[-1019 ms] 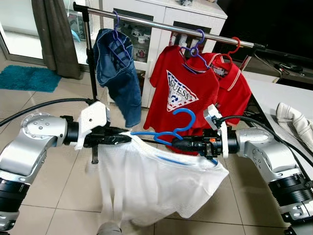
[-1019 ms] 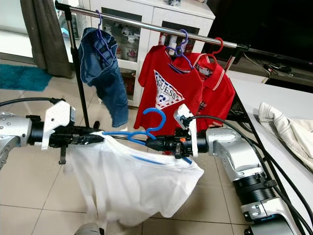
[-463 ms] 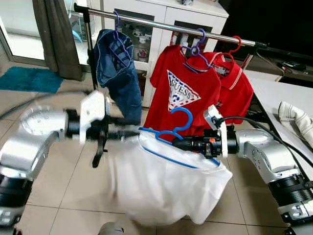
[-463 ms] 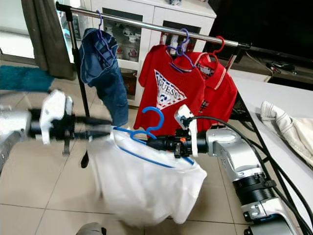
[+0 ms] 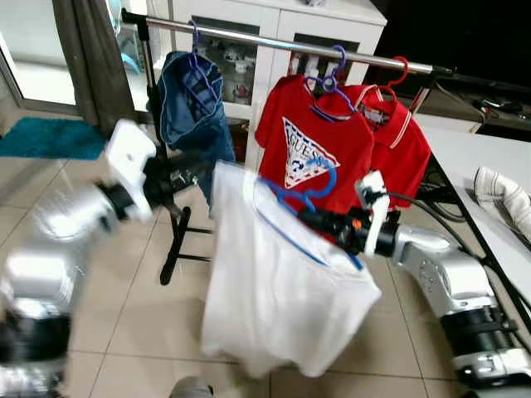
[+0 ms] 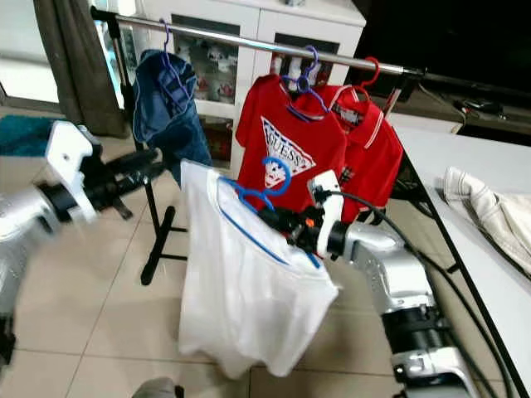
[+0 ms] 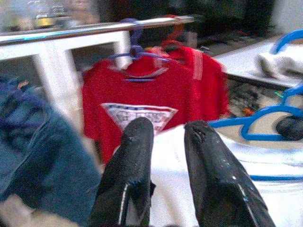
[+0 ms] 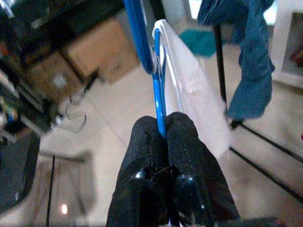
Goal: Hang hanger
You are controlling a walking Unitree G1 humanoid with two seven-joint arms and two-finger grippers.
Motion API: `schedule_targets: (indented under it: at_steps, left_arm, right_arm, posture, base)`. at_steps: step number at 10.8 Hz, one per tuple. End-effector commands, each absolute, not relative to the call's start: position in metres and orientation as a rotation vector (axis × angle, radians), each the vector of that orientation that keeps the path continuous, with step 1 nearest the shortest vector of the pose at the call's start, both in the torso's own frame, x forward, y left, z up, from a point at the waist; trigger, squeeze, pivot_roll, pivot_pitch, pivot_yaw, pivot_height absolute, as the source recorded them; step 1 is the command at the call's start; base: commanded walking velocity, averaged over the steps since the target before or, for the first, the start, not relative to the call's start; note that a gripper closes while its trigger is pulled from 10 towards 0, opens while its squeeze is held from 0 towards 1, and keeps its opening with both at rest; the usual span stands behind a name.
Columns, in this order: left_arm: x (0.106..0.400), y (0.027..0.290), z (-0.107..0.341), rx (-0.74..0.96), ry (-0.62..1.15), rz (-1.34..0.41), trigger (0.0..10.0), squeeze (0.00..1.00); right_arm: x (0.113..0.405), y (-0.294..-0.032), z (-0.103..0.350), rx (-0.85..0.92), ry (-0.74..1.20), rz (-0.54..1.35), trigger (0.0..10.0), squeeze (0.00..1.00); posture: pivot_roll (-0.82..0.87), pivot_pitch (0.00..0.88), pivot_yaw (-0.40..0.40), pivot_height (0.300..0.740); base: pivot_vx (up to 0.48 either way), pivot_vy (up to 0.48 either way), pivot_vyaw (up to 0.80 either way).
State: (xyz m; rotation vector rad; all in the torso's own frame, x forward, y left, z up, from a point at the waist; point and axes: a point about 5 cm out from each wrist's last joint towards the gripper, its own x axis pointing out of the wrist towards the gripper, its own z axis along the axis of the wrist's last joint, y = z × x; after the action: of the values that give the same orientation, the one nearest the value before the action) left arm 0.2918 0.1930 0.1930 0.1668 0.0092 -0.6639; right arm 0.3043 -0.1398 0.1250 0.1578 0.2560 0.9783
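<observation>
1. Hanger, blue, is clamped between the fingers of my right gripper, which are closed on its upper arm beside the hook's base; its hook points up toward the rail.
2. White shirt hangs from that hanger, in front of the red shirts and below the rail, not yet hooked on.
3. Right arm carries the whole load alone, so the hook can be raised to the bare stretch of rail between the blue garment and the red shirts. That is my judgement of the intent.
4. Left gripper has its fingers slightly parted with nothing between them. It sits beside the shirt's shoulder, close to the blue garment.
5. Change from a second ago: my left gripper then pinched the shirt's far shoulder, stretching it wide and low. It has since let go and swung upward, and the shirt now drapes narrow and higher.
</observation>
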Motion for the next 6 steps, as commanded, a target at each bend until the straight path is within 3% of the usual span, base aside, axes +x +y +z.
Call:
schedule_targets:
  at_steps: [1,2,3,4,6]
  left_arm:
    - [0.287,0.182,0.186,0.139,0.021,-0.632,10.0,0.00]
    - [0.281,0.168,0.169,0.096,0.079,-0.572,10.0,0.00]
    - [0.278,0.159,0.159,0.052,0.114,-0.581,10.0,0.90]
    - [0.275,0.138,0.149,-0.048,0.132,-0.643,10.0,1.00]
    - [0.288,0.127,0.134,-0.020,0.174,-0.556,10.0,1.00]
  right_arm:
    - [0.305,-0.141,0.133,0.184,0.207,0.946,0.0,0.00]
    - [0.306,-0.133,0.138,0.225,0.163,0.905,0.0,0.00]
    - [0.306,-0.127,0.142,0.229,0.139,0.893,0.0,0.00]
    - [0.304,-0.114,0.152,0.241,0.090,0.903,0.0,0.00]
    - [0.303,-0.104,0.166,0.269,0.062,0.923,0.0,0.00]
  posture:
    - [0.17,0.000,-0.109,0.740]
    - [0.17,0.000,-0.126,0.740]
    - [0.16,0.000,-0.128,0.740]
    - [0.15,0.000,-0.129,0.740]
    - [0.12,0.000,-0.126,0.740]
  base:
    - [0.000,0.000,0.00]
    - [0.000,0.000,0.00]
    - [0.000,0.000,0.00]
    - [0.000,0.000,0.00]
    - [0.000,0.000,0.00]
